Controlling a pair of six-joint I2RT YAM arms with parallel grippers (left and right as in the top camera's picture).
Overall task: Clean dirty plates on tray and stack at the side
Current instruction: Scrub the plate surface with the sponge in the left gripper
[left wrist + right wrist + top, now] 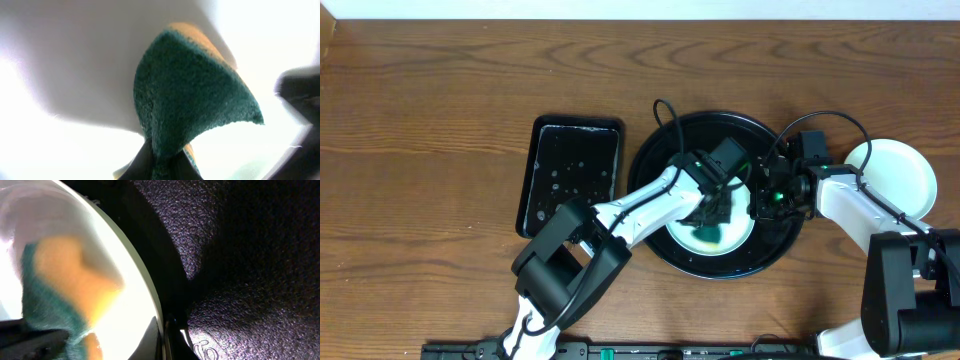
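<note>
The round black tray sits at the middle of the table. One pale mint plate lies on its near side. My left gripper is shut on a green and yellow sponge and presses it onto this plate's pale surface. My right gripper is shut on the plate's right rim, one finger inside and one outside. The sponge shows in the right wrist view. A pale plate lies on the table right of the tray. No other plate is in view.
A smaller rectangular black tray, wet with droplets, lies left of the round tray. The tray's textured black floor fills the right wrist view beside the plate. Bare wooden table lies all around.
</note>
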